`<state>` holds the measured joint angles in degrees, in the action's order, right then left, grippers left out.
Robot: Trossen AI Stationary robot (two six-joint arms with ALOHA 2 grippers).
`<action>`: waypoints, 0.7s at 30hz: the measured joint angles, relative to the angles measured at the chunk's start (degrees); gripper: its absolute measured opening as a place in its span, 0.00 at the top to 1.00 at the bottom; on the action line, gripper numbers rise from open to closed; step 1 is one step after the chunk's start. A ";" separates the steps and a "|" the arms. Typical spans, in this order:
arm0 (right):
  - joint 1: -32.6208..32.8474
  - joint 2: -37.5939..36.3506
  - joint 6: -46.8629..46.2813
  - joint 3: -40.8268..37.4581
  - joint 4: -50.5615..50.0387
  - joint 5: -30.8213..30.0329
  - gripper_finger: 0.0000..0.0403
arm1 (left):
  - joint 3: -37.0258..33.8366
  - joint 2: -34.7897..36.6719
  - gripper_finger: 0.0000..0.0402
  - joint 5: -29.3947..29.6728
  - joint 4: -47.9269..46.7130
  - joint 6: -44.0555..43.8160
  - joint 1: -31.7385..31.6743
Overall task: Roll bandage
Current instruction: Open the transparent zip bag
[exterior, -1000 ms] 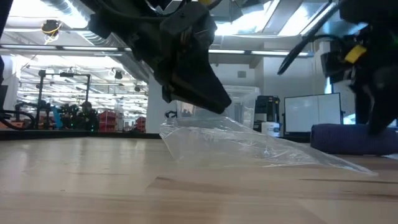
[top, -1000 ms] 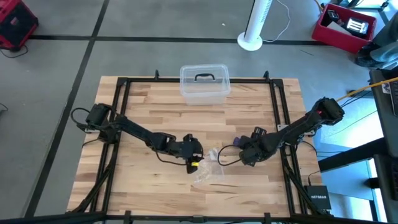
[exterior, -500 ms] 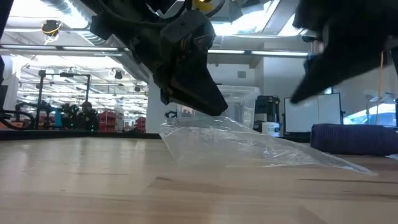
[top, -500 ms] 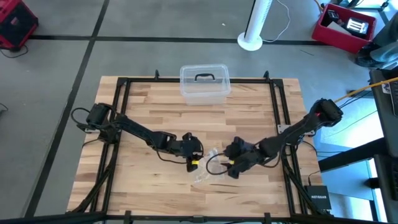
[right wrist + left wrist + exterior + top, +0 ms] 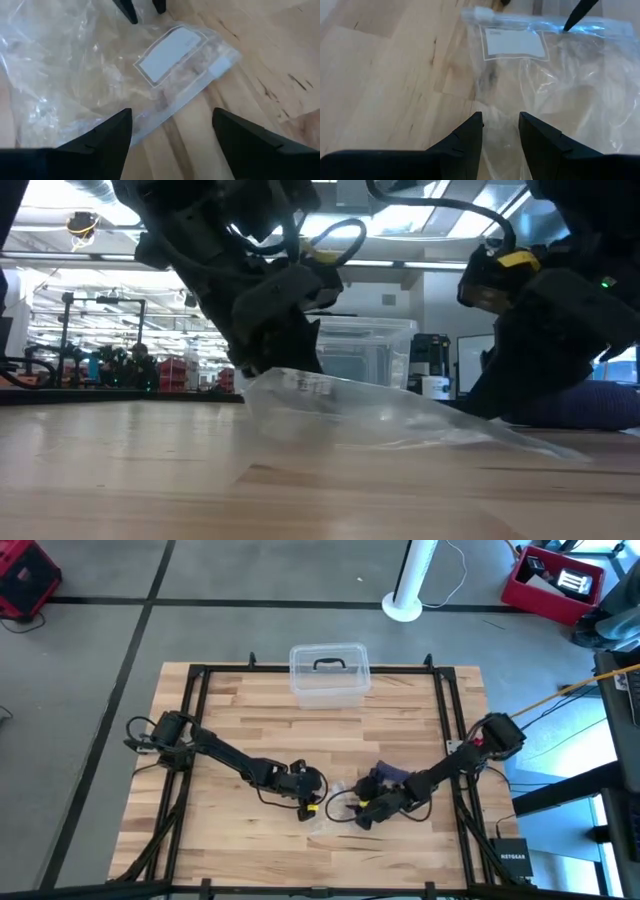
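The clear crinkly plastic bag (image 5: 335, 802) lies flat on the wooden table between my two grippers; its white label (image 5: 515, 42) faces up. The dark blue-purple bandage (image 5: 388, 776) lies on the table just behind my right arm and shows low at the right in the low view (image 5: 605, 405). My left gripper (image 5: 501, 122) is down at the bag's left end, its fingers a narrow gap apart. My right gripper (image 5: 172, 120) hangs wide open, slanting down over the bag's right end, one finger (image 5: 107, 137) over the plastic. My left gripper has its fingertips (image 5: 285, 365) on the bag's raised left end (image 5: 262, 380), slanting down from the table's left. Crinkled plastic (image 5: 500, 142) shows in the gap between the fingers; I cannot tell whether it is pinched. I cannot tell whether my right gripper touches the bag.
A clear plastic box with a black handle (image 5: 329, 673) stands at the table's far edge, in the middle. Black frame rails (image 5: 195, 740) run along the table's sides. Bare wood lies near the front edge (image 5: 300, 860).
My right gripper has gone down and toward the table's left and near edge, tipping steeply downward, and now stands over the bag; the bandage behind it has come into view. My left gripper has sunk onto the bag's left end, which has shifted a little.
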<state>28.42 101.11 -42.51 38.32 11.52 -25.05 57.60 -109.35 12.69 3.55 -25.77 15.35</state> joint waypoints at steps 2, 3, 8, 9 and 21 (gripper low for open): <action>0.01 1.14 -0.76 0.04 0.45 -0.87 0.37 | 0.00 -0.19 0.70 0.04 0.22 -0.65 0.06; 0.03 1.82 -0.93 0.03 1.18 -1.50 0.40 | 0.00 -0.27 0.70 0.10 0.30 -0.84 0.20; -0.09 2.30 0.21 -0.10 4.57 -3.14 0.55 | 0.09 -0.94 0.70 0.27 0.55 -1.19 0.31; -0.11 2.35 0.77 -0.10 4.96 -2.94 0.58 | 0.13 -1.33 0.70 0.33 0.99 -1.34 0.31; -1.64 0.34 -1.85 -0.03 3.50 5.97 0.73 | 0.17 -1.86 0.70 0.15 0.95 -1.23 0.40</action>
<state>26.78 101.45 -44.36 38.29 15.03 -19.08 57.78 -111.22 12.84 4.50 -27.00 15.75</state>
